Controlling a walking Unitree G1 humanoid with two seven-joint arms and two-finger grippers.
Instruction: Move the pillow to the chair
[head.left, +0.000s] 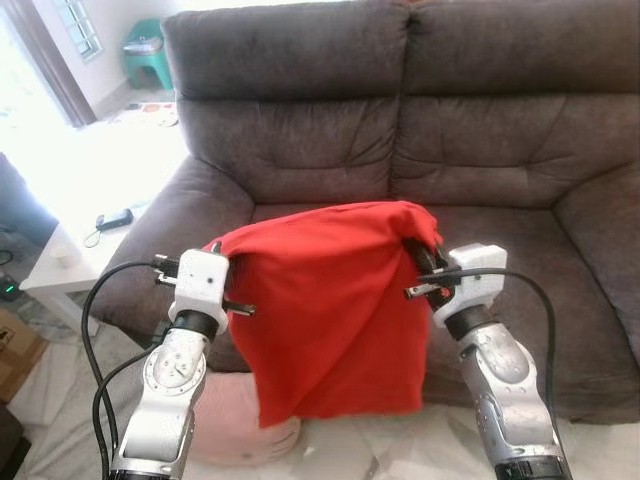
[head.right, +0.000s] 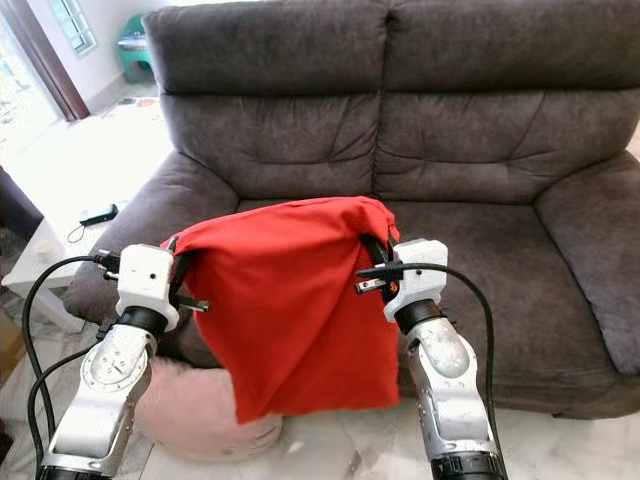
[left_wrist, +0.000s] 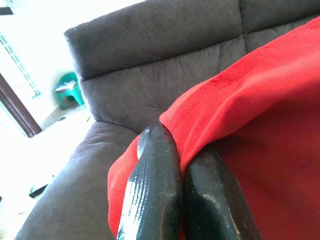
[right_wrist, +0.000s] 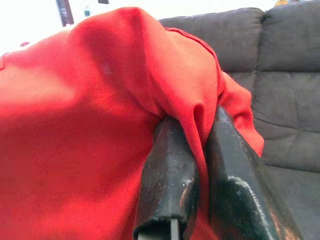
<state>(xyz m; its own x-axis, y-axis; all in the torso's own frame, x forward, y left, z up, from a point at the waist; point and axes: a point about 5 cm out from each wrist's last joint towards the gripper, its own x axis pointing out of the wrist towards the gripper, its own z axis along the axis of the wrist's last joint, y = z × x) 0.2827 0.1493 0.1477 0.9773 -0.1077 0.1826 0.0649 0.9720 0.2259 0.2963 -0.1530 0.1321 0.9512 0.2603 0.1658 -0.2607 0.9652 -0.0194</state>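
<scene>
A dark grey sofa (head.left: 420, 130) fills the far side, and in front of it a red pillow (head.left: 330, 310) hangs in the air between the two arms. The left gripper (left_wrist: 180, 200) is clenched on the pillow's left top edge and the right gripper (right_wrist: 200, 185) on its right top corner, so the cloth droops below them. On the near floor, a pink cushion (head.right: 185, 415) lies under the pillow's left side.

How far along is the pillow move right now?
Done: the floppy red fabric pillow is off the grey sofa, hanging in front of it. In hand: left gripper and right gripper each pinch an upper corner. Left: carrying it to the chair and setting it down.
</scene>
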